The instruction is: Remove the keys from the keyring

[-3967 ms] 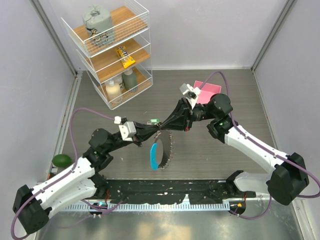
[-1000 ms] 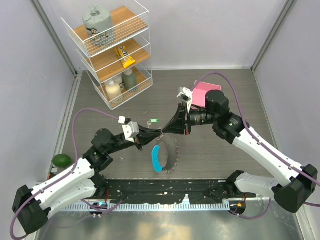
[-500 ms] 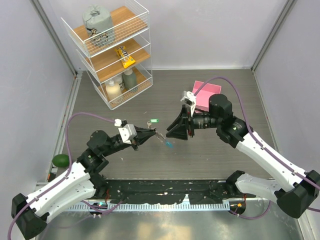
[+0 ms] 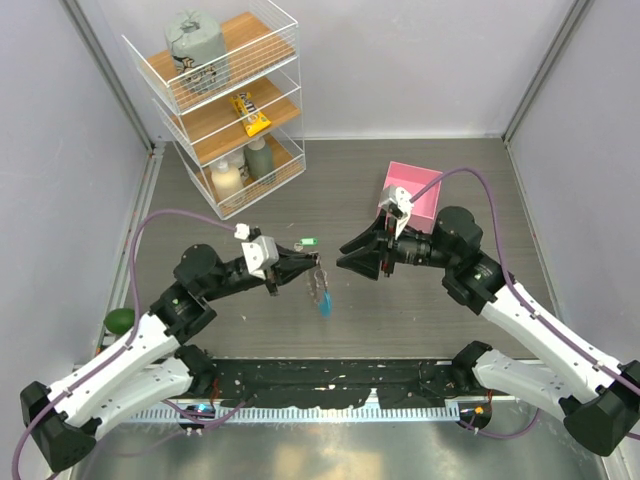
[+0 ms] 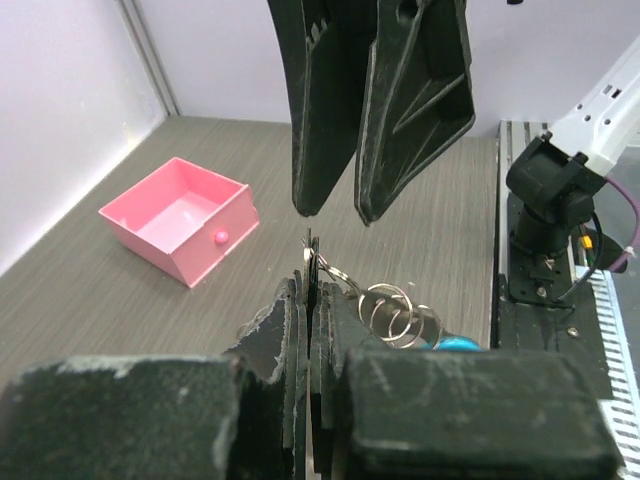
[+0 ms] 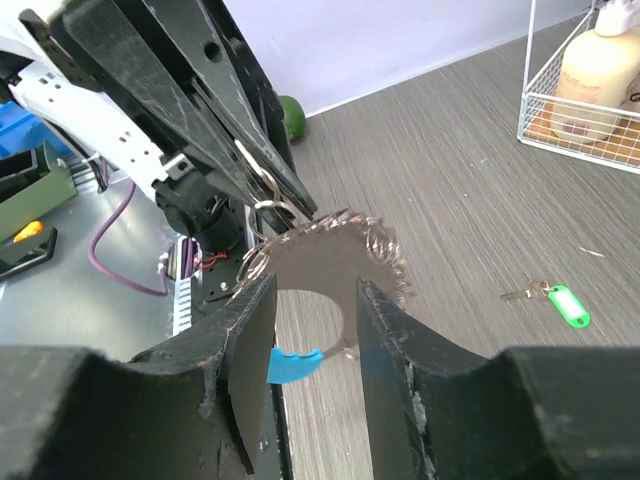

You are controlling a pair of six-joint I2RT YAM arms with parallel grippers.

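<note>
Top external, frame centre: large thin metal keyring (image 4: 319,284) w/ bright blue curved band (image 4: 325,304) at its low end, hanging edge-on from left gripper (image 4: 308,266), which is clenched on its top. Right wrist view: jagged fringe of small silver-grey metal keys (image 6: 345,222) along the loop's upper arc, small split rings bunched at the pinch point, blue band seen in the gap btwn that cam's own fingers. Right gripper (image 4: 346,256) just right of the ring, released, jaws apart, nothing btwn them; tips facing left gripper, near but apart in left wrist view. Single key w/ green tag (image 4: 308,242) flat on grey wood-grain table (image 4: 400,300), just above the grippers. Pink open box (image 4: 414,195) upper right of centre, beside right arm. White wire shelf rack (image 4: 225,100) w/ bottles, upper left. Green round fruit (image 4: 119,320) at left edge.
</note>
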